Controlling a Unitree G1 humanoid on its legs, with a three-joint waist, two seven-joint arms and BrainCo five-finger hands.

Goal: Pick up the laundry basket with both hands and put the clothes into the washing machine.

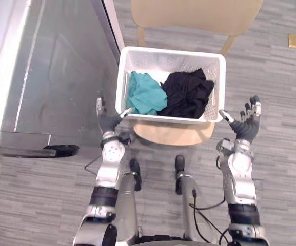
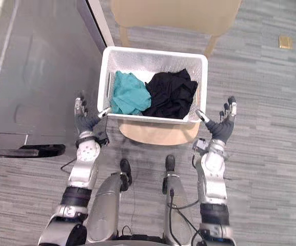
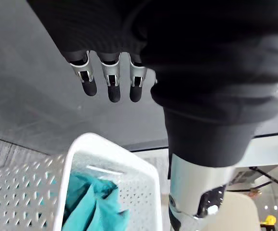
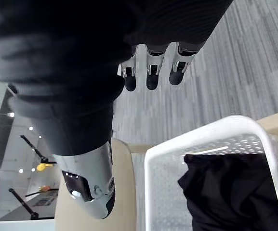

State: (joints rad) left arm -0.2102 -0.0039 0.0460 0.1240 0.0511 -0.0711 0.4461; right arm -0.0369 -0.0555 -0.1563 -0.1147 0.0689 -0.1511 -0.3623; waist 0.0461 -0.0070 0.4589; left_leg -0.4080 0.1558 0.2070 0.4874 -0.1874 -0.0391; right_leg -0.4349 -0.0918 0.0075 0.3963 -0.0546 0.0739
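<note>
Grey plank floor (image 1: 281, 102) with a tan wooden chair (image 1: 168, 134) carrying the white perforated plastic laundry basket (image 1: 171, 51); inside the basket, a teal garment (image 1: 145, 93) lies left of a black garment (image 1: 188, 95). Left hand (image 1: 106, 121) and right hand (image 1: 245, 125) flank the basket's near corners, fingers straight and spread, holding nothing. Judgement: close both palms under the side rims together and level, so the basket lifts without tipping.
</note>
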